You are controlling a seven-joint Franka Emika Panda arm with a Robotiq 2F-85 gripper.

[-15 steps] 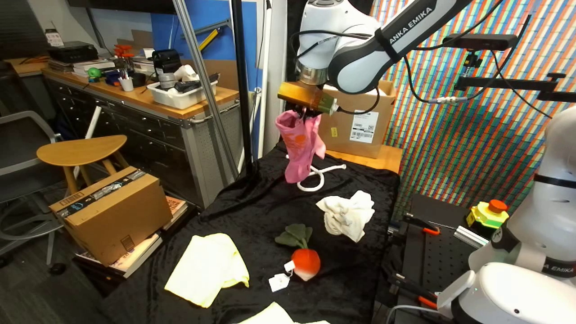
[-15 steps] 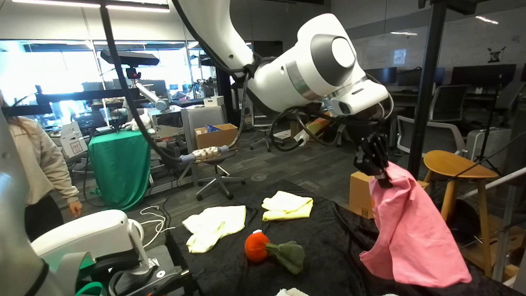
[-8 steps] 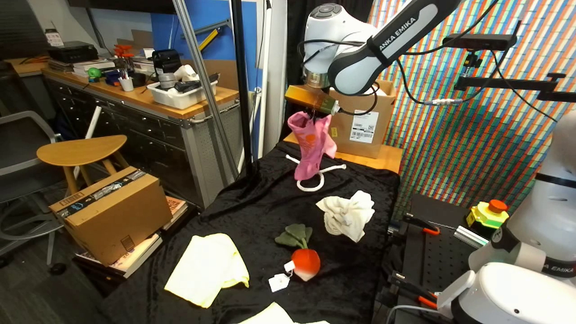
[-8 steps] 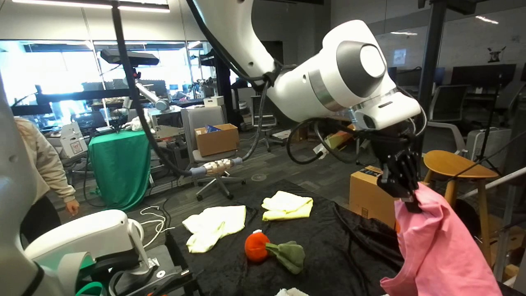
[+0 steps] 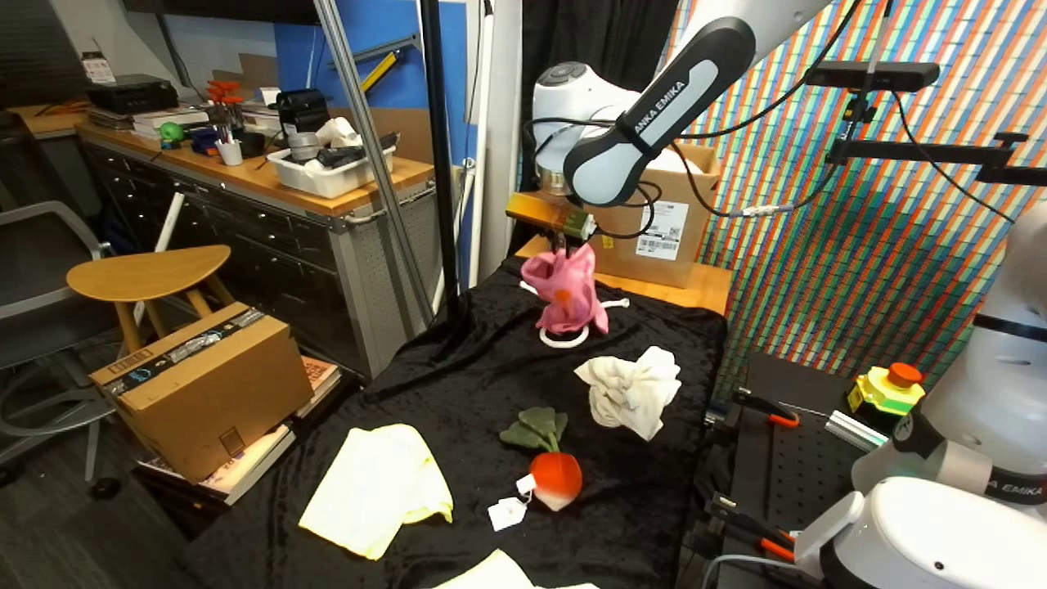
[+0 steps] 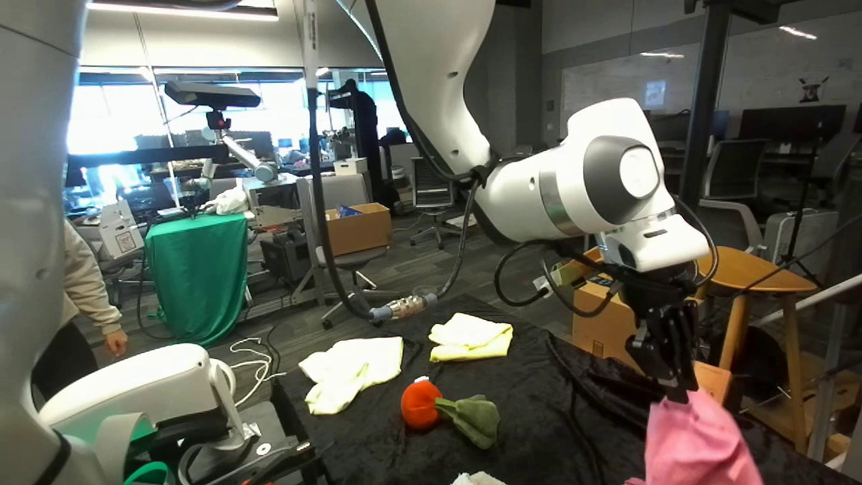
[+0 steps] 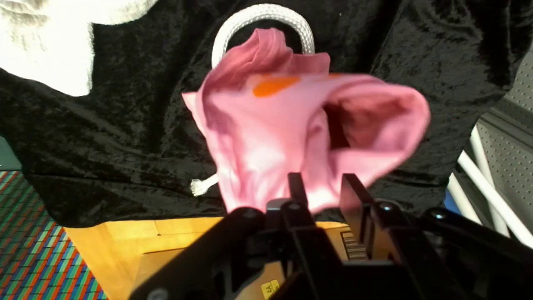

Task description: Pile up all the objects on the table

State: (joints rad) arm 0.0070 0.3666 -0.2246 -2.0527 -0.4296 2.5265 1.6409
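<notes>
The pink cloth (image 5: 570, 293) with orange spots stands crumpled over the white rope (image 5: 564, 342) at the far end of the black-covered table. It also shows in the wrist view (image 7: 266, 133) and at the lower right of an exterior view (image 6: 697, 441). My gripper (image 7: 320, 177) is open, its fingers parted at the cloth's upper edge, with pink fabric visible between and beyond the tips. A plush radish (image 5: 558, 478), a white cloth (image 5: 630, 388), a yellow cloth (image 5: 372, 495) and a pale yellow cloth (image 6: 357, 367) lie apart on the table.
A cardboard box (image 5: 654, 229) stands on a wooden surface just behind the table's far end. A metal post (image 5: 376, 147) and black pole rise beside the table. The base of my white arm (image 5: 965, 523) is at the table's side.
My gripper has lowered with the pink cloth, which has gone from hanging to bunching over the rope. The fingers, earlier gripping the cloth, are now parted. The other items have not moved.
</notes>
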